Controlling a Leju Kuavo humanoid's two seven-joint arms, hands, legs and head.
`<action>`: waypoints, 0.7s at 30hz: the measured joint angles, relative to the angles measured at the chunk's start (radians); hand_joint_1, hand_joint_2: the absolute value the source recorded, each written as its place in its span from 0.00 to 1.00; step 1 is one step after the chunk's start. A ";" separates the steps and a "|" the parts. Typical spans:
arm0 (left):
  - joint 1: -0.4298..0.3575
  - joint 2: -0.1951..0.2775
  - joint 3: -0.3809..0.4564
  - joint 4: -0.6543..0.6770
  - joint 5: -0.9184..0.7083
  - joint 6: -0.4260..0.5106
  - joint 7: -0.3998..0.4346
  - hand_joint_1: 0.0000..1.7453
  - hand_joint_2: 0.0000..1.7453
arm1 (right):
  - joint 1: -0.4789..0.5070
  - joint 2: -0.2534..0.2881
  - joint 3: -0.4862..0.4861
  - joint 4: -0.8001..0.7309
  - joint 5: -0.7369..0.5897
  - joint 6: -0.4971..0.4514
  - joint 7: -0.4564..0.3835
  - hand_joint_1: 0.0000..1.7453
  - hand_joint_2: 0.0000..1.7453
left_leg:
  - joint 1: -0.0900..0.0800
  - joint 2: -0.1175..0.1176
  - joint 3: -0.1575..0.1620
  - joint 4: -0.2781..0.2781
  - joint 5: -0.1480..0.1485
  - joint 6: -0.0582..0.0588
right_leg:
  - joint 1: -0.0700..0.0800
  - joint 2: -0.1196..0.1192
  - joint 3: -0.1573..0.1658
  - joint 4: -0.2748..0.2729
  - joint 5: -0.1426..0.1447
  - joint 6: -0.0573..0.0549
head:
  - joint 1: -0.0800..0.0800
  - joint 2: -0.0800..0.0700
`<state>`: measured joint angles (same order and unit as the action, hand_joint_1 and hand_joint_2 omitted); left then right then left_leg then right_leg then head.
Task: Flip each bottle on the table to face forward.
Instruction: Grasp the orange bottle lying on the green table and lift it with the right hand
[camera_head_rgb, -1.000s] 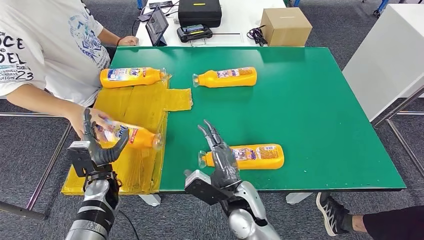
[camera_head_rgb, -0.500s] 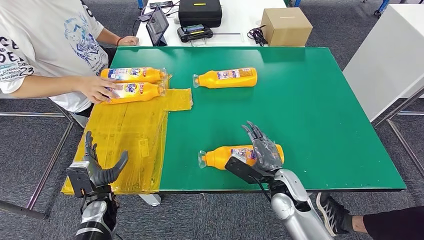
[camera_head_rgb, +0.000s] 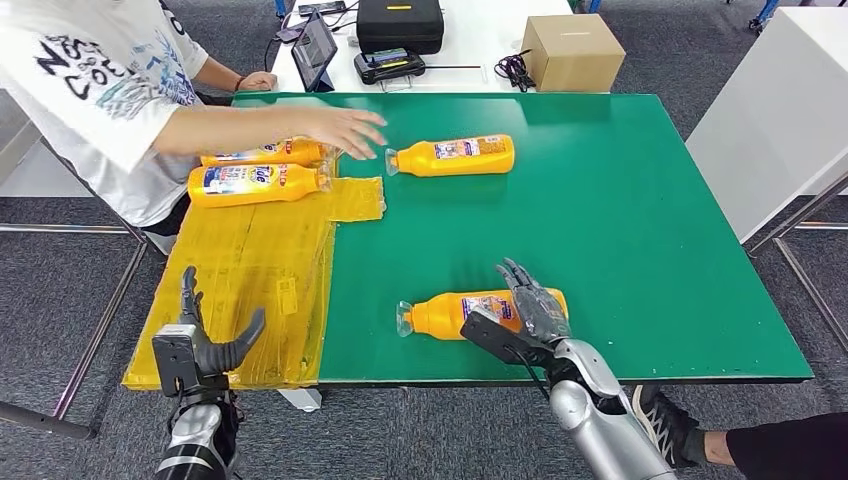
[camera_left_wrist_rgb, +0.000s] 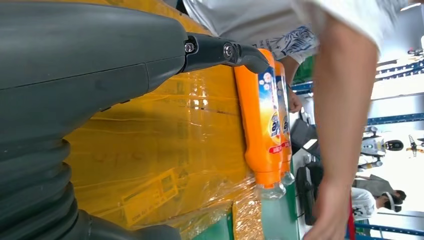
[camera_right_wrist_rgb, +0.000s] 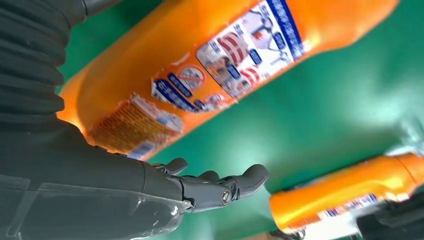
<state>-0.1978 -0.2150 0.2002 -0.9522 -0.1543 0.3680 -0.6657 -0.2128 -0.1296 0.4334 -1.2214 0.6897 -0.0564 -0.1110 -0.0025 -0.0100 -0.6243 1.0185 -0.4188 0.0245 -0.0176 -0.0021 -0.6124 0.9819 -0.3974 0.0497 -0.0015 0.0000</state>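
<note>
Several orange bottles lie on their sides. The near bottle (camera_head_rgb: 450, 313) rests on the green table (camera_head_rgb: 630, 220) by the front edge, cap to the left; my right hand (camera_head_rgb: 530, 308) hovers over its base end, fingers spread and holding nothing. In the right wrist view this bottle (camera_right_wrist_rgb: 200, 65) shows a label with printed pictures, with the fingers (camera_right_wrist_rgb: 220, 187) clear of it. A far bottle (camera_head_rgb: 455, 155) lies mid-table, and a person's hand (camera_head_rgb: 345, 130) reaches toward it. Two bottles (camera_head_rgb: 255, 183) (camera_head_rgb: 262, 153) lie on the yellow board (camera_head_rgb: 260, 270). My left hand (camera_head_rgb: 205, 345) is open at the board's front edge.
A person in a white shirt (camera_head_rgb: 90, 90) stands at the table's left side. Behind the green table are a cardboard box (camera_head_rgb: 572, 52), a black case (camera_head_rgb: 400, 25) and a tablet (camera_head_rgb: 315, 50). A white table (camera_head_rgb: 780, 110) stands at right, and a shoe (camera_head_rgb: 662, 425) shows below the front edge.
The person took the bottle from beside my left hand, laid it on the yellow board, then reached toward the far bottle. My right hand moved right to the near bottle's base end.
</note>
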 joint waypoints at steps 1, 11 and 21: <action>-0.001 0.000 0.000 0.004 -0.001 -0.002 0.000 0.00 1.00 | -0.001 -0.002 0.000 0.007 -0.006 0.006 0.000 0.00 1.00 | 0.000 0.000 0.000 0.000 0.000 0.000 | 0.000 0.000 0.000 0.000 0.000 0.000 | 0.000 0.000; -0.037 0.001 -0.005 0.069 -0.004 0.007 -0.004 0.00 1.00 | -0.076 -0.027 0.016 0.091 -0.049 0.091 -0.002 0.00 1.00 | 0.000 0.000 0.001 0.000 0.000 0.000 | 0.000 0.000 0.001 0.000 0.000 0.000 | 0.000 0.000; -0.059 0.001 -0.009 0.117 -0.004 -0.006 -0.007 0.00 1.00 | -0.167 -0.063 0.061 0.148 -0.075 0.151 0.010 0.00 1.00 | -0.001 0.000 0.001 0.000 0.001 0.001 | 0.000 0.000 0.001 0.000 0.001 0.000 | 0.000 0.000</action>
<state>-0.2564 -0.2144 0.1909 -0.8352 -0.1586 0.3621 -0.6729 -0.3794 -0.1929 0.4940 -1.0733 0.6150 0.0948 -0.1013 -0.0031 -0.0100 -0.6233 1.0189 -0.4181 0.0252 -0.0179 -0.0021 -0.6111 0.9820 -0.3969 0.0501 -0.0017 0.0000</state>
